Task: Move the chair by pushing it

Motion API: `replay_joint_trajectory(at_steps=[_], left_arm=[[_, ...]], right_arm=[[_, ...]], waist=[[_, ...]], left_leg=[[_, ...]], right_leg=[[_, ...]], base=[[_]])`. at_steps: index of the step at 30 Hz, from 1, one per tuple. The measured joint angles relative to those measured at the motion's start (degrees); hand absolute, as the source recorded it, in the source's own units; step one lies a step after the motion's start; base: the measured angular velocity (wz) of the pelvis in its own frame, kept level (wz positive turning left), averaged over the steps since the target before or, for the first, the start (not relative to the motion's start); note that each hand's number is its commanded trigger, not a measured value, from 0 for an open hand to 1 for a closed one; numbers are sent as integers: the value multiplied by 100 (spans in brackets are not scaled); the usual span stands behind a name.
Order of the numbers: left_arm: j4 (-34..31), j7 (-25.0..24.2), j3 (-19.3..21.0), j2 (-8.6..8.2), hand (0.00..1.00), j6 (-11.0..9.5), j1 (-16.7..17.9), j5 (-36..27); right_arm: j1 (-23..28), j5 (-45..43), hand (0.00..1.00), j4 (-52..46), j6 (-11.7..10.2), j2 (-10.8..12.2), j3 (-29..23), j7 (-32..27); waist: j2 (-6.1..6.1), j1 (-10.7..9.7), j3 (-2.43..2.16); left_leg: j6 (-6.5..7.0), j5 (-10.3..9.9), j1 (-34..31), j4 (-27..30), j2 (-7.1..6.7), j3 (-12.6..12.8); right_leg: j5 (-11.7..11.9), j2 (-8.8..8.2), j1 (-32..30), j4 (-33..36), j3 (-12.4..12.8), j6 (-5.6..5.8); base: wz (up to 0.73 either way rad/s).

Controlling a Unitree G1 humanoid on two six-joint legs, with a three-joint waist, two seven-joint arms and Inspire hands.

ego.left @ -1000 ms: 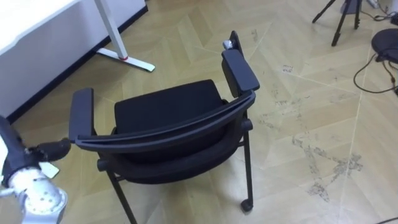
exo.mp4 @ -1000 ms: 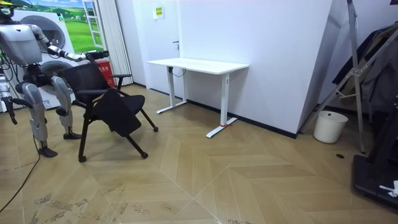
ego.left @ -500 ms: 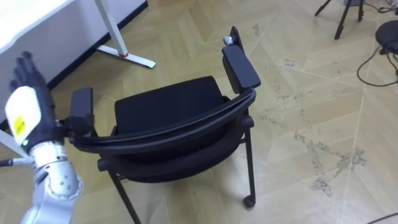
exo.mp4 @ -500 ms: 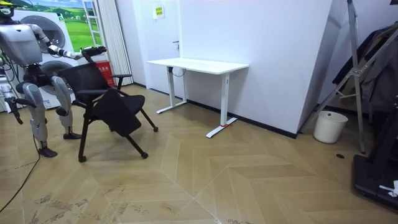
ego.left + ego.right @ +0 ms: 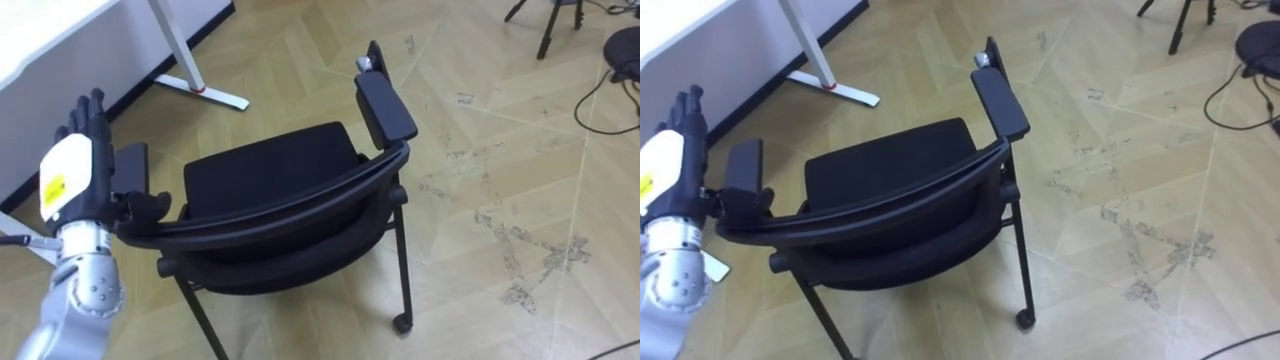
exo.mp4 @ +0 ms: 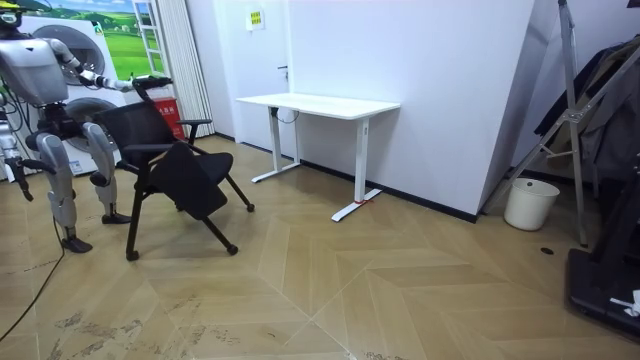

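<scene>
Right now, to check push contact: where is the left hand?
Lower left of the left eye view: left hand, fingers straight, at the chair backrest's end, beside its left armrest.

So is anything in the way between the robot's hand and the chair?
No, nothing visible is. The left hand is open, fingers straight up, right beside the corner of the chair back.

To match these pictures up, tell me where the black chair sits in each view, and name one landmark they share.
Left eye view: the chair is at centre, backrest nearest the camera.
Right eye view: the chair is just left of centre, backrest nearest the camera.
Room view: the chair is at the left, right in front of the robot.
Shared landmark: the white desk, upper left in both eye views, left of centre in the room view, beyond the chair.
</scene>
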Motion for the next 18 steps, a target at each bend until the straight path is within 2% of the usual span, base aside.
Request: replay_joint_trajectory(at_steps=[3, 6, 10, 14, 16, 18], left_arm=[[-142, -115, 45, 154, 0, 6, -16, 253], [-399, -287, 59, 254, 0, 49, -16, 249], [-477, -560, 81, 393, 0, 98, -16, 245], [-608, -860, 231, 417, 0, 173, -17, 239], [-906, -1054, 267, 482, 0, 269, -32, 239], [-1164, -1226, 269, 583, 0, 315, -95, 238]], right_arm=[[11, -21, 0, -1, 0, -1, -32, -5], [16, 3, 0, -9, 1, -67, -39, -17], [26, 51, 0, -8, 0, -256, -129, -22], [60, 51, 0, -9, -5, -276, -332, -99], [63, 5, 0, -9, -4, -263, -351, -135], [53, -51, 0, -10, -4, -265, -372, -137]], waist=[[38, 15, 17], [115, 29, 38], [273, 22, 7], [282, 33, -1], [269, 46, -3], [236, 74, 16]], left_leg=[[0, 0, 5, 0, 1, 11], [0, 0, -4, 5, 1, 16], [0, 0, 13, -2, 1, 19], [0, 0, 26, -9, 2, 18], [0, 0, -13, 9, 1, 8], [0, 0, -37, 18, 1, 4]], right_leg=[[1, 0, -4, -4, 4, -1], [2, 0, -16, -3, 12, -3], [2, 0, -13, -1, 21, -3], [2, 1, 1, -2, 11, -3], [2, 0, -15, -2, 4, -3], [2, 0, -35, -1, 4, -3]], base=[[0], [0], [0], [0], [3], [0]])
